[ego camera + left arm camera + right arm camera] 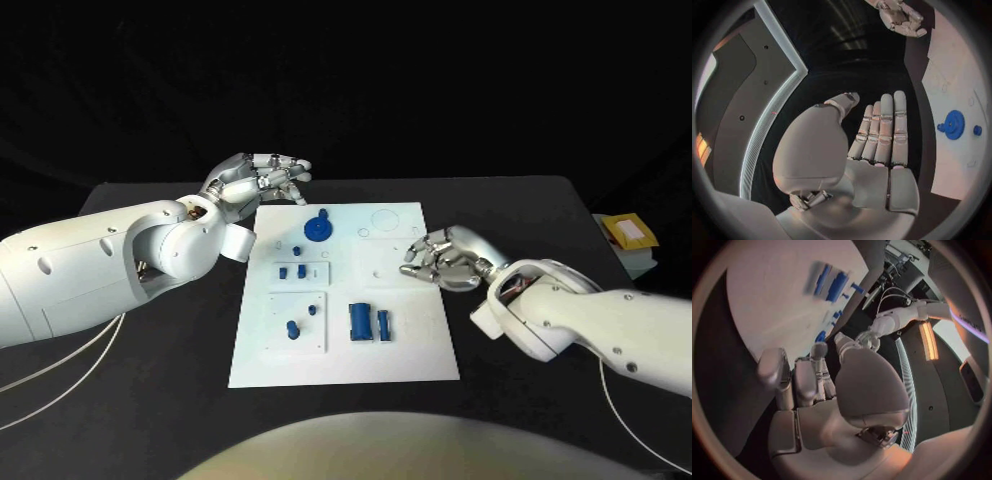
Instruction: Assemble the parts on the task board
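Observation:
The white task board lies in the middle of the black table. On it are a blue gear near the far edge, small blue pegs on an inset plate, two more small parts nearer me, and two blue blocks. My left hand hovers off the board's far left corner. In the left wrist view its fingers lie straight and together, holding nothing, with the gear off to one side. My right hand sits at the board's right edge, fingers curled in and nothing in them.
A small box with a yellow and white top stands at the table's right edge. White cables trail from the left arm over the near left of the table.

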Robot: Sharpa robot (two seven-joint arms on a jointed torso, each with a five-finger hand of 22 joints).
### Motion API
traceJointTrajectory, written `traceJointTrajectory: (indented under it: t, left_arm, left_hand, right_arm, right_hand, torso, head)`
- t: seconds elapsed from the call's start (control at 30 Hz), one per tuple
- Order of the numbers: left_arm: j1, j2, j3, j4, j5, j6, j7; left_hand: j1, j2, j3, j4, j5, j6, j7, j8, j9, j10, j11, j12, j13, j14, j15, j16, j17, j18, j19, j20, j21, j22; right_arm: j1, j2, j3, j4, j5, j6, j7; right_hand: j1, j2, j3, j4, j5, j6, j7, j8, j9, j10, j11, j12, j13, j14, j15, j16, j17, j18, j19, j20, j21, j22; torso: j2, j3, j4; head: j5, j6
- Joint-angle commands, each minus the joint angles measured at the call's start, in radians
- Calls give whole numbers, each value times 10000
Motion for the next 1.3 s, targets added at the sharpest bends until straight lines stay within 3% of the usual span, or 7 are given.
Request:
traceJointTrajectory:
  t: [0.03, 0.8, 0.83, 0.9, 0.93, 1.17, 1.3]
  left_arm:
    - [-6, 125, -7, -142, 275, -601, 961]
    - [-585, 1368, -24, -2081, 1256, -2184, 1783]
    - [-571, 1322, -33, -2027, 1043, -1933, 1505]
    - [-576, 1321, -28, -2002, 1039, -1973, 1503]
    - [-583, 1321, -22, -1970, 1033, -2025, 1500]
    - [-718, 1312, 104, -1342, 921, -3034, 1439]
    - [-868, 1303, 245, -640, 796, -4162, 1370]
  left_hand:
    - [17, 98, 45, 88, -27, 396, -261, 261, 115, 326, -193, 40, -8, -205, -80, -82, -85, 137, 36, -18, -261, -188]
    - [132, -57, -1, 859, -61, -30, -280, -605, -22, 1469, 435, -4680, -77, -1152, 909, -6619, -1619, 85, -733, 1123, -5579, -4248]
    - [-3957, 2058, -4221, -1288, -3671, -8827, -2058, -2651, -2319, -1663, -1456, -5327, -709, -9314, -780, -9777, -2381, -1701, -9062, -1735, -6397, -6207]
    - [-4235, 2058, -4221, -1288, -3671, -8827, -2058, -2651, -2319, -1870, -1456, -5327, -709, -9314, -780, -9777, -2381, -1701, -9062, -1735, -6397, -6207]
    - [-4642, 2058, -4221, -1288, -3671, -8827, -2058, -2651, -2319, -8946, -1456, -5327, -709, -9314, -780, -9777, -2381, -1701, -9062, -1735, -6397, -6207]
    - [-13658, 2058, -4221, -1288, -3671, -8827, -2058, -2651, -2319, -8946, -1456, -5327, -709, -9314, -780, -9777, -2381, -1701, -9062, -1735, -6397, -6207]
    - [-13658, 2058, -4221, -1288, -3671, -8827, -2058, -2651, -2319, -8946, -1456, -5327, -709, -9314, -780, -9777, -2381, -1701, -9062, -1735, -6397, -6207]
  right_arm:
    - [157, 192, 26, -867, 3763, 231, 2223]
    - [717, 1644, 251, -4189, 7945, 1768, 3962]
    - [706, 1616, 245, -4162, 7574, 1354, 3520]
    - [696, 1613, 259, -4130, 7590, 1314, 3536]
    - [682, 1610, 278, -4086, 7611, 1261, 3557]
    - [417, 1537, 638, -3249, 8020, 252, 3952]
    - [128, 1458, 1029, -2340, 8465, -845, 4381]
  right_hand:
    - [522, 48, 53, 35, 84, -241, 123, -231, -290, -636, 117, -840, -927, -1226, 132, -2660, -2489, 531, -1472, 143, -3584, -1132]
    - [930, -16, 1013, -454, -99, -127, 757, -2159, -2323, -979, 1273, -5901, -8830, -4110, 1726, -10444, -7120, 609, -4950, 1880, -8787, -8317]
    - [-3263, 1331, -1889, -2840, -1570, -8665, -1290, -3581, -6104, -3997, -499, -6957, -9736, -13849, 210, -11608, -10649, -1224, -12869, -838, -9393, -13071]
    - [-3564, 1331, -1889, -2840, -1570, -8665, -1290, -3581, -6104, -11012, -499, -6957, -9736, -13849, 210, -11608, -10649, -1224, -12869, -838, -9393, -13071]
    - [-3958, 1331, -1889, -2840, -1570, -8665, -1290, -3581, -6104, -11012, -499, -6957, -9736, -13849, 210, -11608, -10649, -1224, -12869, -838, -9393, -13071]
    - [-13235, 1331, -1889, -2840, -1570, -8665, -1290, -3581, -6104, -11012, -499, -6957, -9736, -13849, 210, -11608, -10649, -1224, -12869, -838, -9393, -13071]
    - [-13235, 1331, -1889, -2840, -1570, -8665, -1290, -3581, -6104, -11012, -499, -6957, -9736, -13849, 210, -11608, -10649, -1224, -12869, -838, -9393, -13071]
  torso:
    - [-115, -57, -37]
    - [-359, 107, 17]
    - [-312, 74, 6]
    - [-318, 74, 14]
    - [-326, 75, 24]
    - [-479, 84, 220]
    - [-648, 95, 438]
  head:
    - [-28, 0]
    - [-4, 744]
    - [-11, 683]
    - [-14, 703]
    - [-18, 729]
    - [-97, 1234]
    - [-186, 1794]
